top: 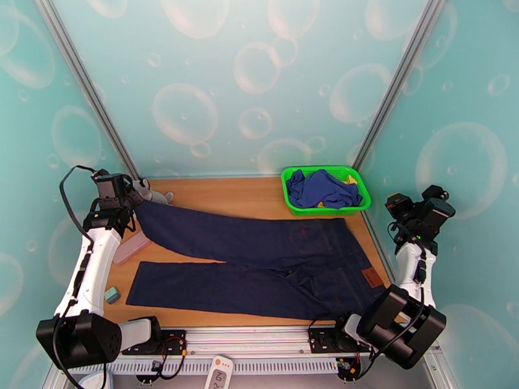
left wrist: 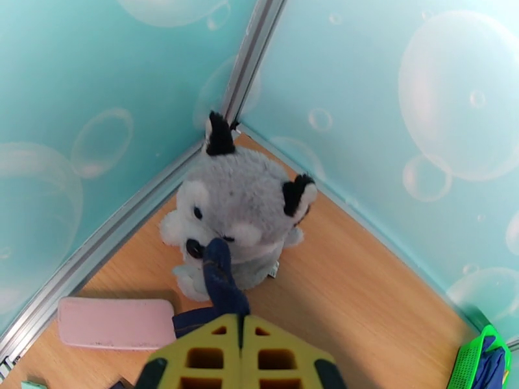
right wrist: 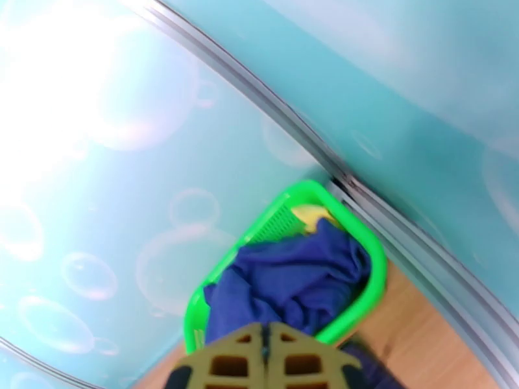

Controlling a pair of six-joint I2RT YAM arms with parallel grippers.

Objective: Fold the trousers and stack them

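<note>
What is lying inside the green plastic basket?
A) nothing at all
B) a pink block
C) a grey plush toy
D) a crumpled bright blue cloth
D: the green plastic basket at the far right holds a crumpled bright blue cloth with a bit of yellow showing.
</note>
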